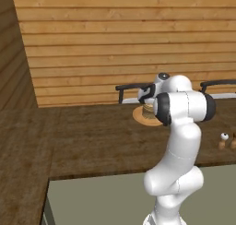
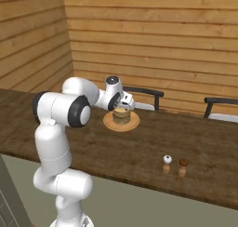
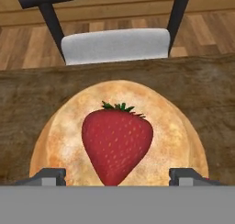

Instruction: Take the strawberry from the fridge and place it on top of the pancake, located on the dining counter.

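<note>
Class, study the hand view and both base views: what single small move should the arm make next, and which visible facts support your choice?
Probably lift the gripper straight up and away. Its fingertips stand wide apart, clear of the strawberry, which sits on the pancake atop the dining counter. The placing looks done, so a vertical retreat seems least likely to knock the fruit off.

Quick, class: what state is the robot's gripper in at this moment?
Gripper: open, its fingertips standing wide to either side of the strawberry, which sits over the pancake.
</note>
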Available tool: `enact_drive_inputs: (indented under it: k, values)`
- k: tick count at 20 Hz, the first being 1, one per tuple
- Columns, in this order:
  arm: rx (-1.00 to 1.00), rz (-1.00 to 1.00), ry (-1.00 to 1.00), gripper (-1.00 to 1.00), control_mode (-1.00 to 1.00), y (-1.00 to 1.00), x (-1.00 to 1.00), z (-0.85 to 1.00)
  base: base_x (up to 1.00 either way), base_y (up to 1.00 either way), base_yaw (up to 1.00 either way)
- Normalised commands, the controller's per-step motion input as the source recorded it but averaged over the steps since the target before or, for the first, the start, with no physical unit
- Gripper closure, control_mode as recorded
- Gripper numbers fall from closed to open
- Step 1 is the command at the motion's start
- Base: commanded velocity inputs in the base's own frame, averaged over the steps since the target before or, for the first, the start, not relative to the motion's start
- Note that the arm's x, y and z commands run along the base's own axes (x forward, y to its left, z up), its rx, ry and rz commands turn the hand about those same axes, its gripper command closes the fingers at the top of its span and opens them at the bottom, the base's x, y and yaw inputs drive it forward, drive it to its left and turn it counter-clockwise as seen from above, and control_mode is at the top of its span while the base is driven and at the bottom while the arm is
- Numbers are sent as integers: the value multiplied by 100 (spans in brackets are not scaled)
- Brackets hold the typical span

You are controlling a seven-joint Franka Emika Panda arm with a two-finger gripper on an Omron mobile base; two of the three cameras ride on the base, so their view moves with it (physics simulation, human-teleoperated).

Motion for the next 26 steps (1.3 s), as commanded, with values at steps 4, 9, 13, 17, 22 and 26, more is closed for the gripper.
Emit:
enact_drive_inputs:
  k: [4,9,13,17,22,26]
  values:
    - [0,0,-6,-100,-100,0,-49,40,0,0,0]
    - [0,-1,-9,-100,-100,10,-54,75,0,0,0]
    - [0,0,-2,-100,-100,25,-44,67,0,0,0]
    - [0,0,-10,-100,-100,27,-54,75,0,0,0]
    - [0,0,-19,-100,-100,20,-93,64,0,0,0]
    - [0,0,-15,-100,-100,13,-100,73,0,0,0]
